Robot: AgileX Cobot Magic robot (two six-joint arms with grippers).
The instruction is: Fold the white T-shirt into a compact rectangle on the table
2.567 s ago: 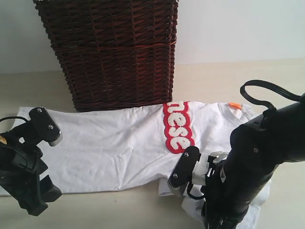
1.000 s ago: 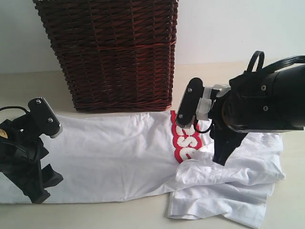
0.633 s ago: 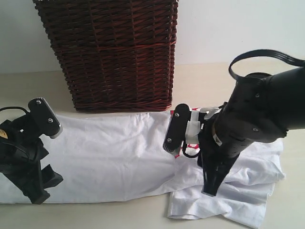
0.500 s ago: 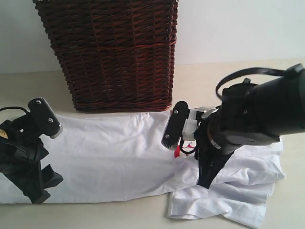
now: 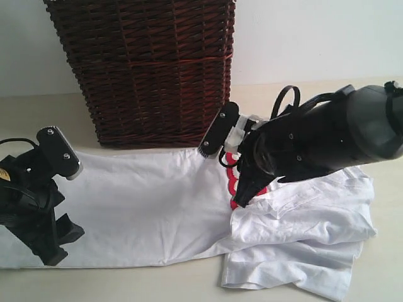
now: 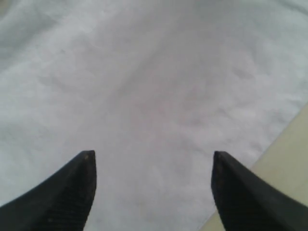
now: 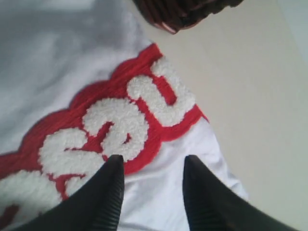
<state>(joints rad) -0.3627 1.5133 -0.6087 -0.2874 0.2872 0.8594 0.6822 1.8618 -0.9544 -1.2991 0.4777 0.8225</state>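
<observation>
Exterior view: the white T-shirt [image 5: 145, 207] lies on the bench [image 5: 38, 113] just in front of the wicker basket [image 5: 145, 69], its long axis running side to side along the basket's front. The left stretch is spread flat, while the right end is bunched into a loose double layer. The right arm [image 5: 315, 145] reaches across that heap, its jaws over the red patch [image 5: 234, 184] at the shirt's far edge near the basket. The left arm [image 5: 31, 201] stands over the opposite end. Left wrist view: the left jaws stand wide apart, nothing between them, with plain white T-shirt [image 6: 154, 86] straight below and a strip of bench [image 6: 288, 159] at one corner. Right wrist view: the right jaws are apart with a narrower gap, clamped on nothing, their tips above the red patch [image 7: 120, 125] where it meets plain cloth. The fuzzy white letters show only in part — an "n" and an "e" read clearly, the rest not. For the chest end the right arm is plainly nearer — a grasp there would likely go straight down.
</observation>
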